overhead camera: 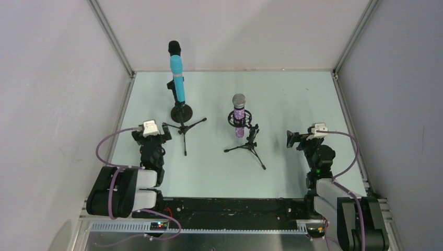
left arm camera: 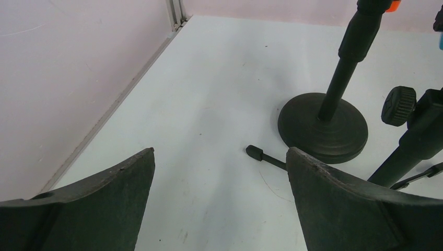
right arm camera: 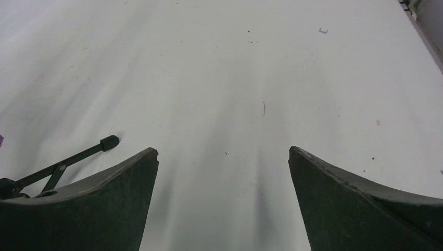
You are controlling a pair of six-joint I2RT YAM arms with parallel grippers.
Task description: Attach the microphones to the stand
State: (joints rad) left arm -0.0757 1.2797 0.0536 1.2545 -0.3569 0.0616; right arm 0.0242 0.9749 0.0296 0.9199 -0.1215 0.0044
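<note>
At far left, the left gripper (left arm camera: 219, 154) hangs low over the pale table (left arm camera: 209, 68), its fingers (left arm camera: 99, 209) spread wide with nothing between them. Just ahead of it a round-base stand (left arm camera: 323, 124) rises to an orange-red tip (left arm camera: 393, 5), and whatever is above that is cut off. Beside it the cyan-blue microphone (overhead camera: 178, 78) is held upright by a black clip above a tripod stand (overhead camera: 183, 127). Toward the middle, the glittery purple microphone (overhead camera: 239, 116) sits, silver mesh head up, in the ring mount of a second tripod stand (overhead camera: 249, 147). At right, the right gripper (right arm camera: 223, 151) gapes just as wide and is empty, with a tripod leg (right arm camera: 78, 156) beside one finger.
</note>
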